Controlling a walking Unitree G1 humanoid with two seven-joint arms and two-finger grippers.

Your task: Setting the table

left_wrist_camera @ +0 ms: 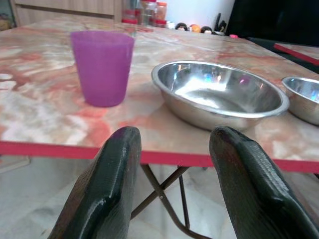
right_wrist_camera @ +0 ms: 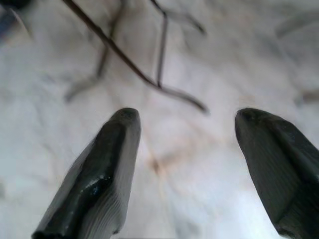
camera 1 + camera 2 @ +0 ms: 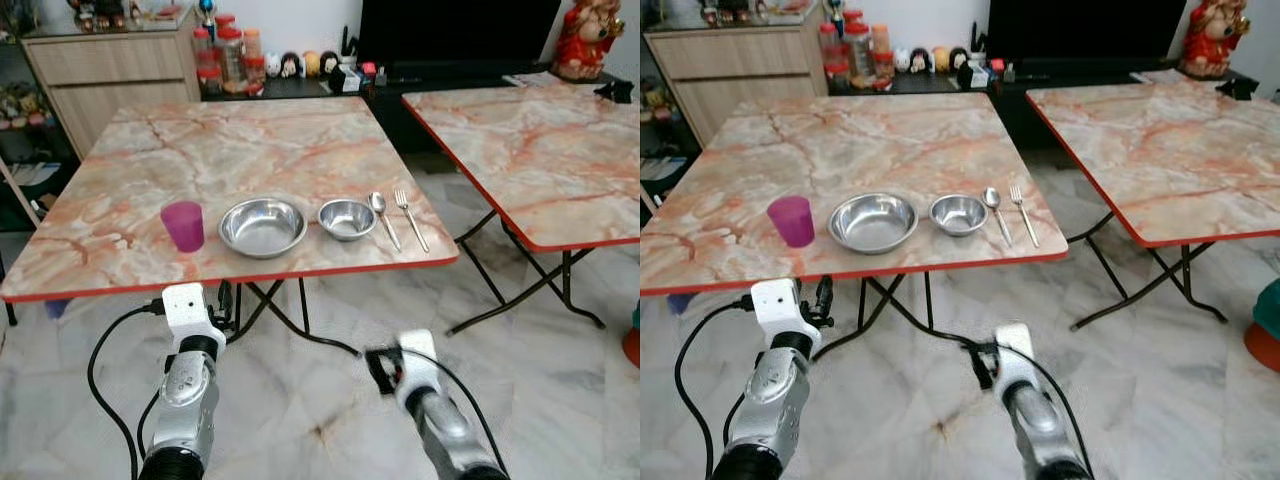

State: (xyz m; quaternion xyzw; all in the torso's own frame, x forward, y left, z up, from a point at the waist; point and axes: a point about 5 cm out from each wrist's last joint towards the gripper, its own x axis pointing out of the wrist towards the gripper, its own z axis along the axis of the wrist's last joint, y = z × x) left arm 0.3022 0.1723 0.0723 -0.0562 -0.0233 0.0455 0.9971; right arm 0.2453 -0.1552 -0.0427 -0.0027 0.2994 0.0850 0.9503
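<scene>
1. While the left gripper is held spread and empty just short of the table edge, nothing is touched.
2. The right gripper is aimed at the floor, also parted, carrying nothing.
3. Beyond, a setting is seen in a row near the front edge: purple cup, large bowl, small bowl, spoon, fork, seemingly for a diner's reach.

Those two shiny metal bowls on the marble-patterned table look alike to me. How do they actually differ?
The wide shallow steel bowl is clearly larger and flatter; the small round steel bowl is narrower and looks deeper for its width. The wide bowl stands next to the purple plastic cup, while the small bowl stands beside the metal spoon. Both are empty, upright, polished steel, and stand in one row near the table's red front edge.
</scene>
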